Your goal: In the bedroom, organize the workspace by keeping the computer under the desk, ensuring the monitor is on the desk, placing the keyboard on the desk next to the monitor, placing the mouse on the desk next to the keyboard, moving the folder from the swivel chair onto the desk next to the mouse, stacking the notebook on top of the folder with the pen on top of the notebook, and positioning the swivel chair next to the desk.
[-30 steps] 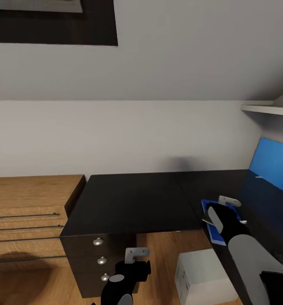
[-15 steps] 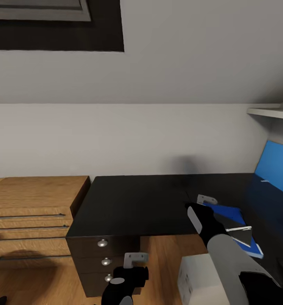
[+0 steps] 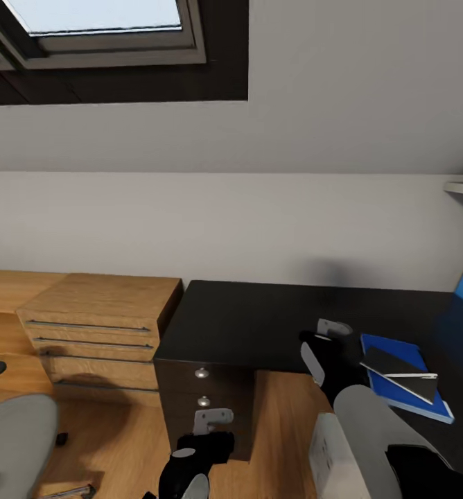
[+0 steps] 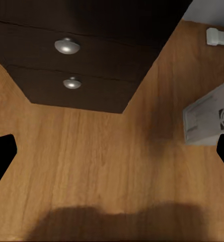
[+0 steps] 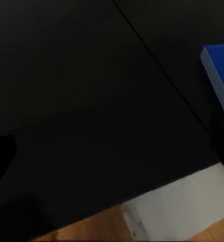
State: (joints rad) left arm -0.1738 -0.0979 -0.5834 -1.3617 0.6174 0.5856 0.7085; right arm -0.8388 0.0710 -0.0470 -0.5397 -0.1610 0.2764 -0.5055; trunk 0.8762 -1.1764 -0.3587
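Blue flat folder lies on the glossy black desk with the small dark grey notebook stacked on it; right gripper hovers beside, grasp unclear, left gripper open over floor; move the swivel chair next, gently

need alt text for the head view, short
A dark grey notebook lies on a blue folder on the black desk, with the right claw hovering beside them. A black drawer cabinet and a wooden drawer unit stand along the white wall under a skylight.
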